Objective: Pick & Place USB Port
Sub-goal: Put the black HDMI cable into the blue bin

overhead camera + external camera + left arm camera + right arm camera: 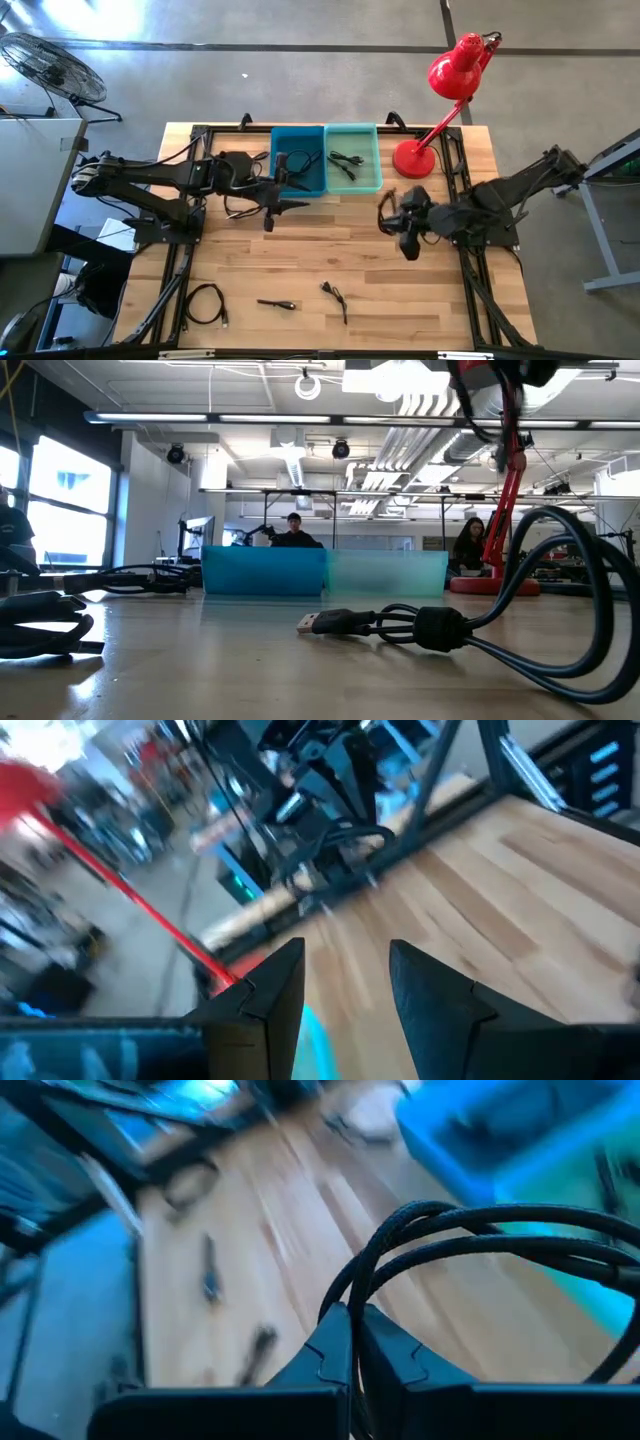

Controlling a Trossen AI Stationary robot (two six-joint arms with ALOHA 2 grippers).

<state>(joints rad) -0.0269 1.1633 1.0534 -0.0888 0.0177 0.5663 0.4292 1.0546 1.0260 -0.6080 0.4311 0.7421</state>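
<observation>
My right gripper (pixel 384 213) is shut on a coiled black USB cable (pixel 470 1240) over the middle right of the wooden table, near the teal bin (pixel 352 155). My left gripper (pixel 297 206) is open and empty, just in front of the blue bin (pixel 300 160); its fingers point toward the right arm, as the left wrist view (pixel 345 982) shows. Black cables lie in both bins. Three more cables lie near the table's near edge: a coil (pixel 205 303), a short one (pixel 277 303) and another (pixel 335 297). My right gripper pinches two strands of the cable's coil (pixel 356 1318) between its two fingers. The loops arch out beyond the fingertips, above the tabletop. The cable's ends are out of the wrist view.
A red desk lamp (pixel 440 110) stands at the far right, beside the teal bin. Black frame rails (pixel 180 270) run along the table's left and right sides. In the low view a cable with a USB plug (pixel 330 622) lies close in front of the bins (pixel 265 572). People sit in the room beyond.
</observation>
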